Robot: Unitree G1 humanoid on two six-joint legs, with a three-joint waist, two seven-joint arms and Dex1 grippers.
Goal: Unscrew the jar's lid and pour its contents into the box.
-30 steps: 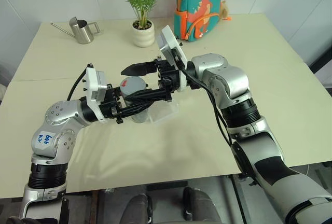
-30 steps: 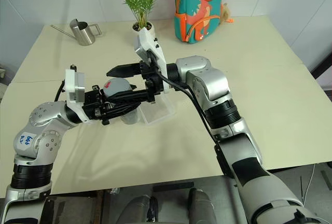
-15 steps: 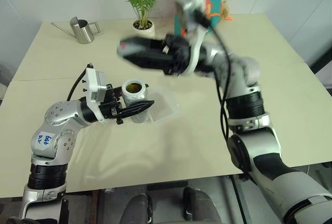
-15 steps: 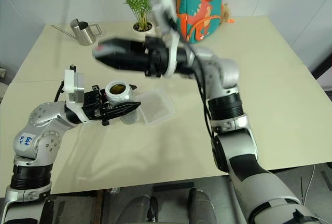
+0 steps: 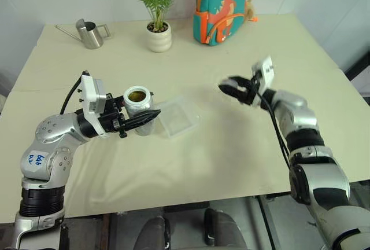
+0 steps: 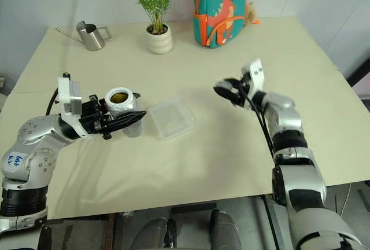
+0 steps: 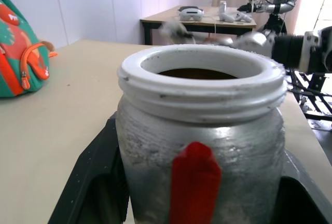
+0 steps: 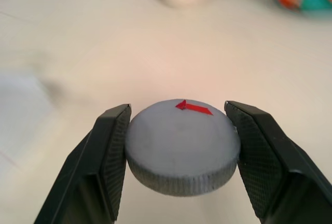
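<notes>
The jar [image 5: 137, 104] stands upright and open just left of the box [image 5: 177, 117], with my left gripper [image 5: 152, 116] shut around its body. The contents [image 5: 137, 95] show as yellowish-brown pieces inside its wide white mouth [image 7: 199, 73]. A red mark [image 7: 194, 182] runs down the jar's frosted side. My right gripper [image 5: 228, 86] is out over the table to the right of the box, shut on the lid [image 8: 181, 146]. The lid is a grey ridged cap with a red arrow on top, pinched between both black fingers [image 8: 111, 156].
A steel watering can [image 5: 89, 33], a white plant pot [image 5: 159, 37] and a teal dinosaur backpack [image 5: 222, 4] stand along the far edge of the table. Bare tabletop [image 5: 231, 146] stretches between the box and my right arm.
The lid has come off the jar. My right gripper shut on it and swung it up, then right and down over the table. My left gripper keeps the jar in place.
</notes>
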